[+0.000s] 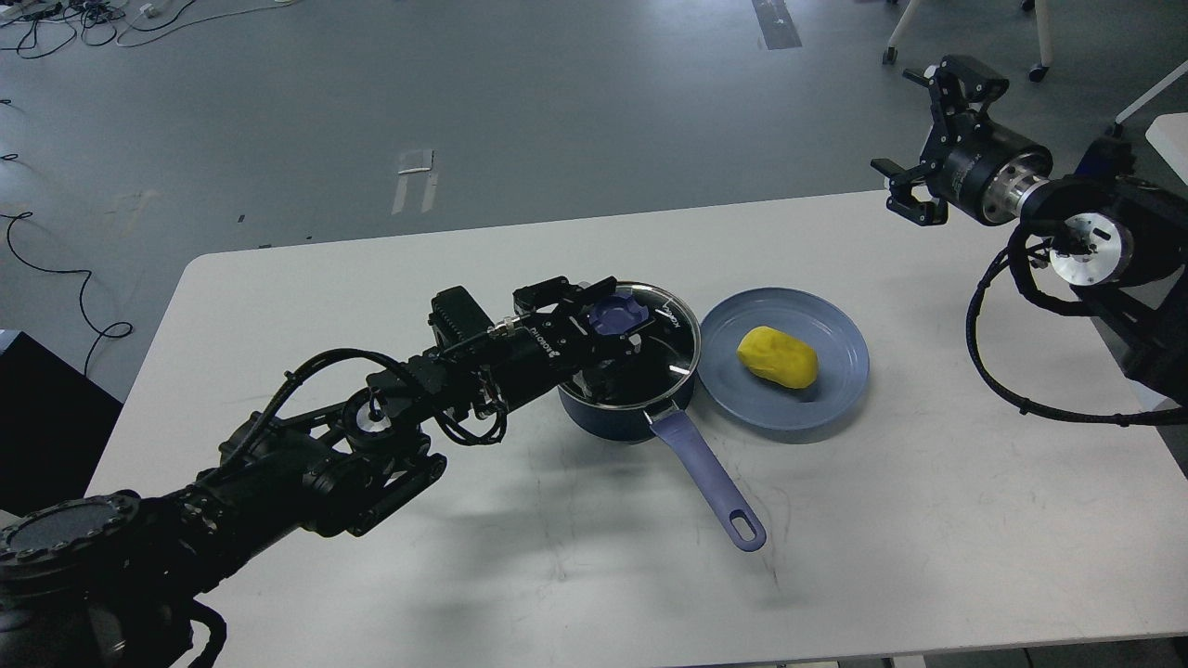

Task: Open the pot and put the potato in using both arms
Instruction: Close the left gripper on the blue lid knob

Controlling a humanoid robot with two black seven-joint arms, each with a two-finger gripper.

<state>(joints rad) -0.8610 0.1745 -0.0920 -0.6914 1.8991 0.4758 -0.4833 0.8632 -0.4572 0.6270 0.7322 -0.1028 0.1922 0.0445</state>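
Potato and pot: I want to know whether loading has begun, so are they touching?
Apart. The head view shows the potato lying on the blue plate, with bare plate surface between it and the pot, whose glass lid is on.

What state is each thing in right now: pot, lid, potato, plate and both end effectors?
pot: upright on the table, covered by its lid, handle toward the robot.
lid: seated on the pot.
potato: lying on the plate, untouched.
plate: flat on the table, right of the pot.
left end effector: at the lid knob, fingers around it; grip unclear.
right end effector: open, empty, raised beyond the table's far right corner.
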